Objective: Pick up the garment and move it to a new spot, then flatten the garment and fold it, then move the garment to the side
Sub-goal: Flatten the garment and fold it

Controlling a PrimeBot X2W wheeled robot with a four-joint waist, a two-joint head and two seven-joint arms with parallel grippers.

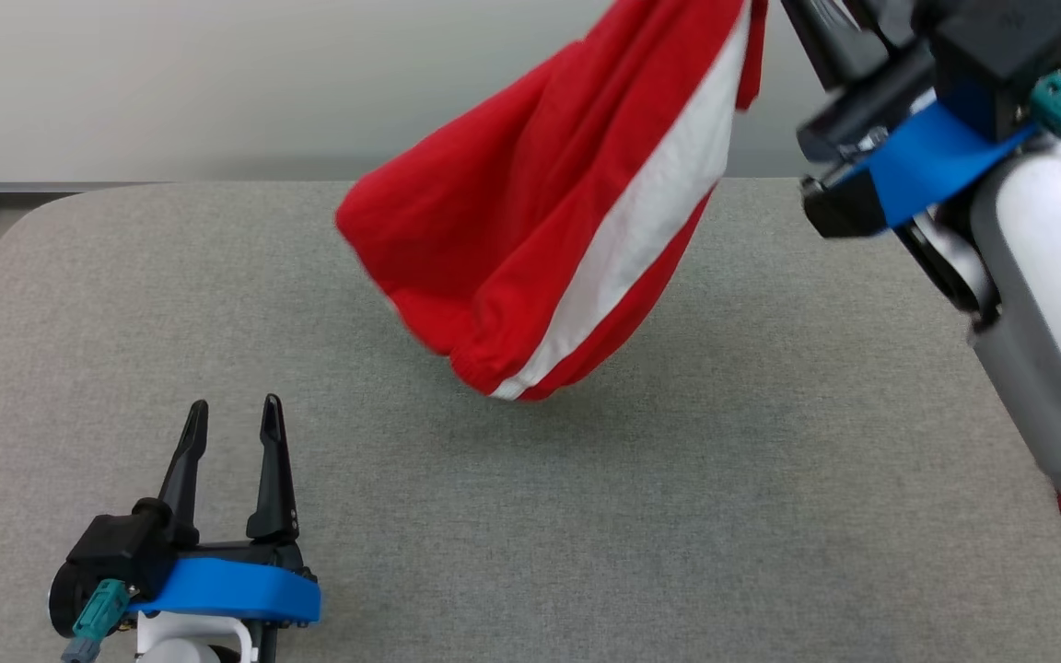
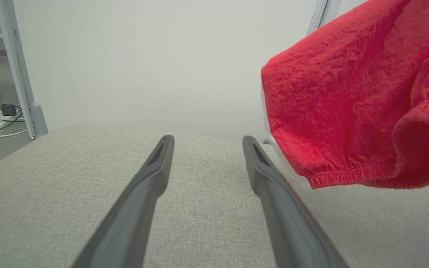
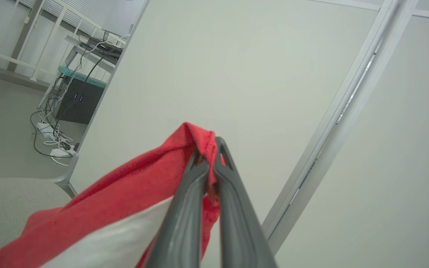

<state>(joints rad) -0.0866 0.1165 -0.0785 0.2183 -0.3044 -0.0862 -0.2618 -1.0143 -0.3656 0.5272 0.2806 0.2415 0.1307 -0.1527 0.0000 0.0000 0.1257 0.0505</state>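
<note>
Head view: my right gripper (image 3: 209, 158) pinches the garment (image 1: 540, 212) at upper right; it hangs diagonally toward my wide-open left gripper (image 1: 235, 405), lower left.

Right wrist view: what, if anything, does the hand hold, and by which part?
The red garment, pinched at a bunched edge by the shut right hand.

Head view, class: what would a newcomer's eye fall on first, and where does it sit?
The red garment with its white stripe hangs in the air above the grey table, at the upper middle. The right gripper pinches its top edge, jaws shut on the cloth. At the lower left, the left gripper is open and empty, apart from the garment.
</note>
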